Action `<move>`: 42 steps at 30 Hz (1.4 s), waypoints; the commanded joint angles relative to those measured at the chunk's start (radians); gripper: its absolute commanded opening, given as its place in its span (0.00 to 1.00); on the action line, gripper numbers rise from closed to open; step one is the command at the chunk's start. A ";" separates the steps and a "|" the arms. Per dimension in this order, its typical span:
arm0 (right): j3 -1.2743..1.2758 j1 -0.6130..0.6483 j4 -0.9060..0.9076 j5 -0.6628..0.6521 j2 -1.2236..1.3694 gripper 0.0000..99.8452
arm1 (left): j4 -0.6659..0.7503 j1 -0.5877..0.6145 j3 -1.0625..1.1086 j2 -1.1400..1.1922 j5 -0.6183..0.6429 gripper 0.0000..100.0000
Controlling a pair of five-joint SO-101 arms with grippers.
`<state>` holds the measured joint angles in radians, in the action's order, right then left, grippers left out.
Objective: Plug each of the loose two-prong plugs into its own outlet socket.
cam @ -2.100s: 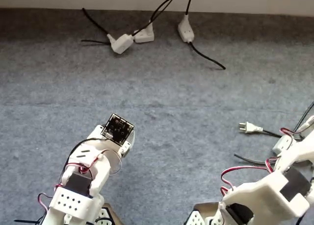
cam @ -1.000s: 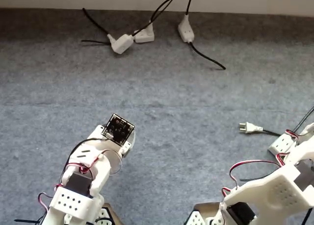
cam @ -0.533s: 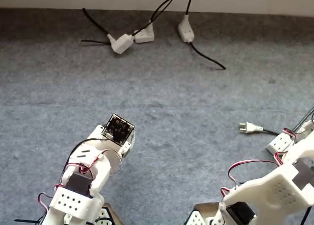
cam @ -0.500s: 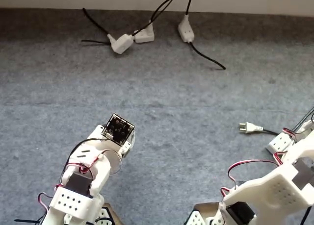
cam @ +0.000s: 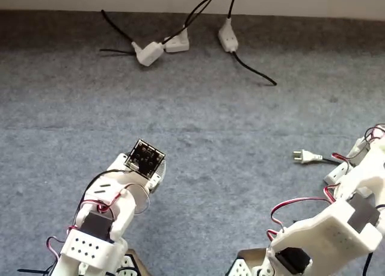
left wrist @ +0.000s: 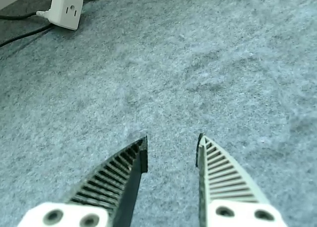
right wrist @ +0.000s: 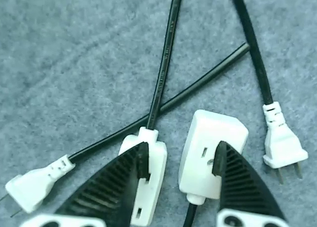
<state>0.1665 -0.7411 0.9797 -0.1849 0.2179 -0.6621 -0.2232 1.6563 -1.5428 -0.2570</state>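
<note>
The right gripper [right wrist: 179, 160] hung released near the right edge of the table [cam: 198, 113], its jaws spread wide over a tangle of cords and fittings. One white outlet socket [right wrist: 214, 155] lay in the gap between the jaws with its slots facing up. A second socket [right wrist: 154, 175] lay just beside it, partly under one finger. That spread looked set to straddle a socket body before closing, though I could not tell which of the two was meant. Nothing was gripped.

A two-prong plug [right wrist: 283, 149] lay just beside the first socket, its prongs bare and lying flat rather than aimed at any slot. It would probably need turning before it could go in. Another loose plug [right wrist: 32, 187] lay past the second socket, and its black cord [right wrist: 203, 77] crossed the socket's cord. In the high view a plug [cam: 307, 157] lay close to the right edge.

The left gripper [left wrist: 172, 150] was likewise spread and empty, low above bare table toward the near edge, likely parked out of the way. More white sockets [cam: 149, 52] sat along the far edge, well apart from the plugs.
</note>
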 commanded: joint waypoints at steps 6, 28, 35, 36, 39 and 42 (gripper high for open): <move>-0.001 -0.119 -0.128 -0.083 -0.079 0.22 | 0.015 -0.012 -0.002 -0.007 0.002 0.16; 0.154 -0.062 -0.107 -0.040 -0.090 0.21 | 0.014 -0.010 -0.002 -0.007 0.002 0.16; 0.153 -0.059 -0.107 -0.038 -0.090 0.01 | 0.014 -0.005 -0.002 -0.007 0.002 0.16; 0.153 -0.059 -0.107 -0.037 -0.090 0.01 | 0.014 -0.005 -0.002 -0.007 0.002 0.16; 0.147 -0.059 -0.105 -0.035 -0.094 0.02 | 0.014 -0.005 -0.002 -0.007 0.002 0.16; 0.120 -0.045 -0.101 -0.035 -0.099 0.02 | 0.014 -0.005 -0.002 -0.007 0.002 0.16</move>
<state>0.3184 -0.8009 0.8631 -0.2309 0.1565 -0.6621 -0.2232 1.6563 -1.5428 -0.2570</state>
